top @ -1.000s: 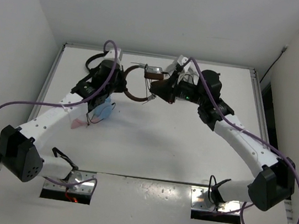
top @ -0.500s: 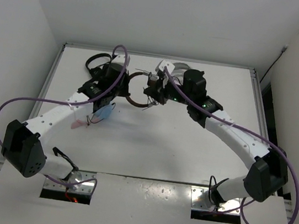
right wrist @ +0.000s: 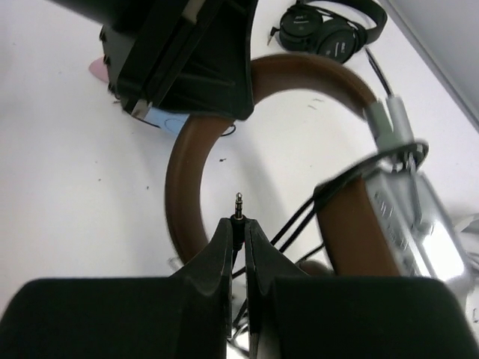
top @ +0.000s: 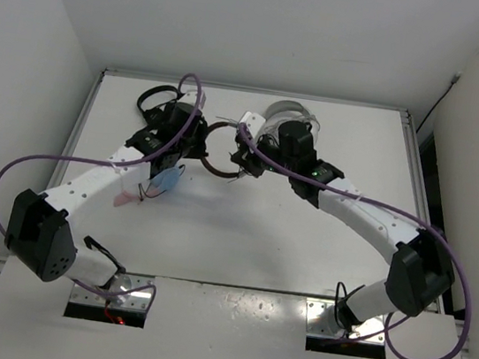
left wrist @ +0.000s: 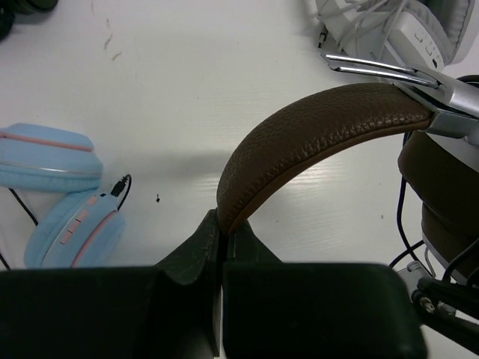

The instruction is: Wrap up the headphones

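Top looks down; close wrist views share headphones (left wrist: 322, 127)

From above, the right arm (top: 356, 207) hides part of the brown-banded, silver-cupped headphones (top: 215, 172). The left wrist view cuts the pale blue and pink headphones (left wrist: 63, 194) at its left edge, and the silver earcup (right wrist: 408, 217) is blurred in the right wrist view.

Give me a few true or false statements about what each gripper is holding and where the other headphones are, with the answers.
1. The left gripper is shut on the brown headband. True.
2. The right gripper pinches the cable's jack plug. True.
3. The blue headphones hang from the right gripper. False: they lie on the table, ungripped.
4. The black headphones rest on the brown headband. False: they lie apart from it on the table.
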Available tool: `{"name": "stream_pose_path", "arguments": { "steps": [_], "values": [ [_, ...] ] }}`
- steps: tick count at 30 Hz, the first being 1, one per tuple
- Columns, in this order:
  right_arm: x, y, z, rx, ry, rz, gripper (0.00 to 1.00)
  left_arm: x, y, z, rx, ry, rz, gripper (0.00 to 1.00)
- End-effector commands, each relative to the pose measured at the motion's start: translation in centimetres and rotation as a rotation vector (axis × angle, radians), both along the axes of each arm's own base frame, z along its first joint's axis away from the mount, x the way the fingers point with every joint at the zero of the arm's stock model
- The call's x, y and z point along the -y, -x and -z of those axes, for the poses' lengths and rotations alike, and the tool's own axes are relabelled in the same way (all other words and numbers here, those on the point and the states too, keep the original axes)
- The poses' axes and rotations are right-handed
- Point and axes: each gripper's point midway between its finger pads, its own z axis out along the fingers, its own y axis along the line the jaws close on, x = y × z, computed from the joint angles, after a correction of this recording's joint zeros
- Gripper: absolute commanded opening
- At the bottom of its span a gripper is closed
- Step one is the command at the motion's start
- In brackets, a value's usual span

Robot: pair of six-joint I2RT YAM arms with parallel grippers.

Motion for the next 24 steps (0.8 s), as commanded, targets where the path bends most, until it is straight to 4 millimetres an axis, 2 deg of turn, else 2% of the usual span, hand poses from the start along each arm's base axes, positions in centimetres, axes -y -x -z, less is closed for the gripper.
{"name": "stream_pose_path", "arguments": {
  "steps": [1, 2, 3, 4, 5, 9, 15, 19, 21, 24],
  "values": [
    [1.1, 0.3, -2.1, 0.010, -0.039, 0.050, 0.00, -0.1, -1.3, -2.3, 0.042, 0.162, -0.058, 0.00],
    [1.2, 0.6, -1.6, -0.028, -0.050, 0.063, 0.00, -0.4, -1.5, -2.3, 0.040, 0.170, -0.072, 0.00],
    [1.6, 0.4, -2.1, -0.030, -0.064, 0.078, 0.00, -0.8, -1.7, -2.3, 0.039, 0.180, -0.090, 0.00],
    [1.8, 0.4, -1.5, -0.048, -0.060, 0.094, 0.00, -0.7, -1.7, -2.0, 0.031, 0.176, -0.090, 0.00],
    [1.9, 0.4, -1.9, -0.055, -0.072, 0.114, 0.00, -0.7, -1.7, -2.0, 0.031, 0.176, -0.090, 0.00],
    [2.8, -0.1, -1.1, -0.070, -0.057, 0.161, 0.00, -0.6, -1.5, -1.7, 0.022, 0.167, -0.088, 0.00],
    [2.1, -0.3, 0.4, -0.085, -0.032, 0.167, 0.00, -0.1, -1.2, -1.7, 0.026, 0.158, -0.084, 0.00],
    [2.3, -1.9, 0.6, -0.103, -0.022, 0.224, 0.00, 0.3, -0.9, -2.1, 0.038, 0.149, -0.070, 0.00],
    [2.2, -2.6, 1.7, -0.147, -0.013, 0.244, 0.00, 0.5, -0.8, -2.1, 0.044, 0.140, -0.073, 0.00],
    [2.2, -3.5, 2.0, -0.173, -0.012, 0.273, 0.00, 1.0, -0.1, -3.0, 0.082, 0.109, -0.060, 0.00]
  ]
}}
